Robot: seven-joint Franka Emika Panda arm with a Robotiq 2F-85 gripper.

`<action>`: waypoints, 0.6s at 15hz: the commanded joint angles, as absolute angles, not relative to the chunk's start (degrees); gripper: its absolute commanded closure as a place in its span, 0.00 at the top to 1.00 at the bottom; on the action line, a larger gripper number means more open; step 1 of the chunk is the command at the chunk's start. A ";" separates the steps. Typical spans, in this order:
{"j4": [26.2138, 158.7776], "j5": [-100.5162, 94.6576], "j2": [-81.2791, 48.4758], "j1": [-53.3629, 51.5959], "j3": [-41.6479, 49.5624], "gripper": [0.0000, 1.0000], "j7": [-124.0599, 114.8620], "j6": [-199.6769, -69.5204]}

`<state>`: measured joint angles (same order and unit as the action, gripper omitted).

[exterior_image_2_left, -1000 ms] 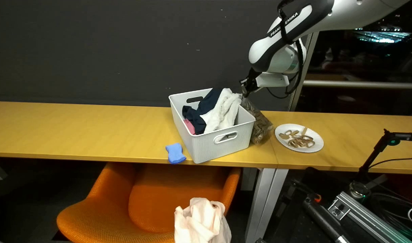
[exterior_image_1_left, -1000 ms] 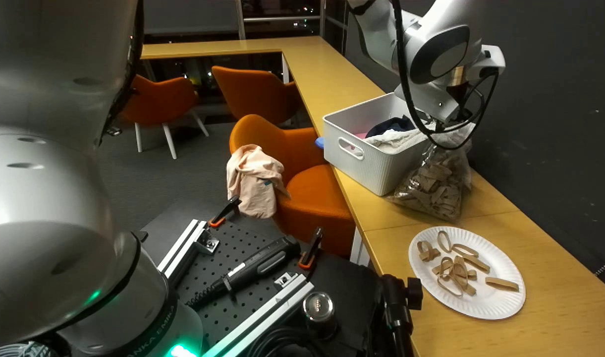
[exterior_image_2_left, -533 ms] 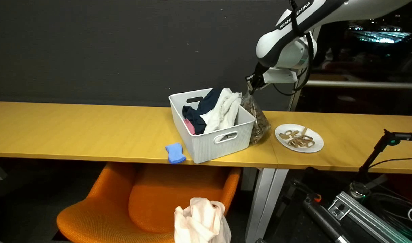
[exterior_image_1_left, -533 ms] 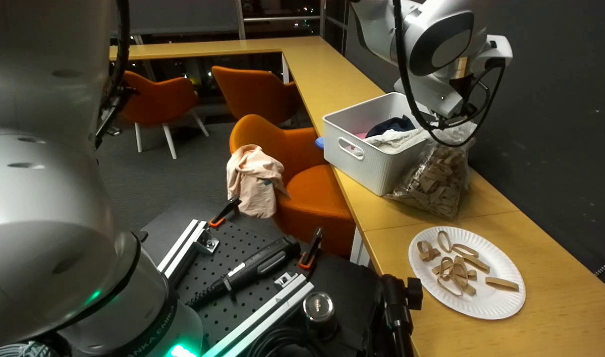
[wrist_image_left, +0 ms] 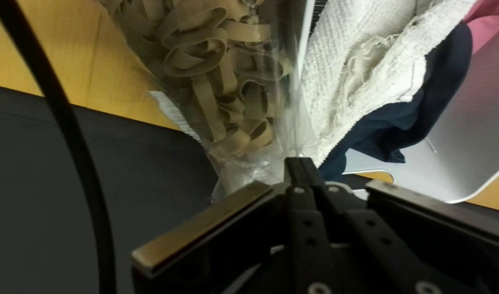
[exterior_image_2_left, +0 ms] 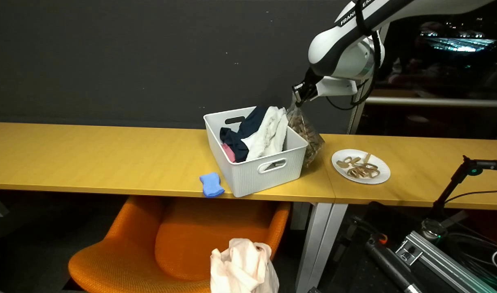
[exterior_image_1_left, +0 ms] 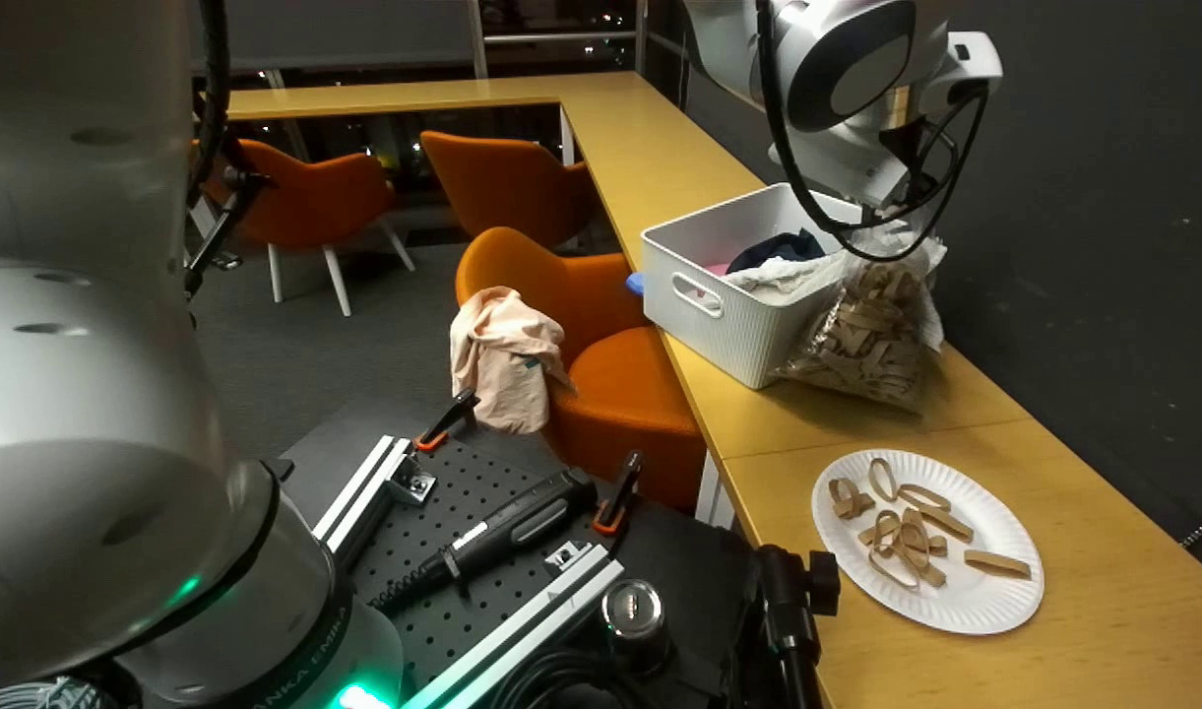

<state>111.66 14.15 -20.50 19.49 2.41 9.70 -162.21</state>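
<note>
A clear plastic bag [exterior_image_1_left: 871, 345] full of tan elastic bands stands against the side of a white ribbed box [exterior_image_2_left: 248, 179]. My gripper [exterior_image_2_left: 298, 99] is shut on the gathered top of this bag, above the box's rim. In the wrist view the fingertips of my gripper [wrist_image_left: 302, 165] meet, with crinkled plastic running into them and the bands [wrist_image_left: 192, 57] beyond. The bag's lower end looks slightly above the table, though contact there is hard to judge. Inside the box lie a white cloth [exterior_image_2_left: 268, 130], a navy cloth [exterior_image_2_left: 248, 124] and a pink one [exterior_image_2_left: 228, 152].
A white paper plate [exterior_image_1_left: 984, 612] with several loose tan bands sits on the wooden table [exterior_image_2_left: 110, 162]. Beside the box is a blue sponge [exterior_image_2_left: 211, 185]. An orange chair [exterior_image_2_left: 183, 240] and a peach cloth [exterior_image_2_left: 244, 268] are in front. The dark wall [exterior_image_2_left: 150, 61] runs behind.
My gripper has risen, and the bag has come up and stretched with it. Over the last half second both have shifted toward the box. The white cloth's edge has moved slightly inward.
</note>
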 commanded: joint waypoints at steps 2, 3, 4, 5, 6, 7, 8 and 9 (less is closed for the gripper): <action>114.81 22.40 -16.62 24.72 -6.02 0.00 22.50 -164.06; 115.16 23.94 -16.23 25.81 -7.00 0.00 24.82 -163.72; 115.43 25.46 -15.78 26.89 -7.91 0.00 27.00 -163.36; 115.70 26.87 -15.30 27.95 -8.55 0.00 28.93 -163.14; 116.11 28.29 -14.57 29.08 -9.28 0.00 31.12 -162.83; 116.52 29.39 -13.97 29.95 -9.64 0.00 32.81 -162.77; 116.77 30.35 -13.43 30.73 -9.95 0.00 34.54 -162.60; 116.40 31.16 -13.57 31.48 -10.31 0.00 36.44 -162.13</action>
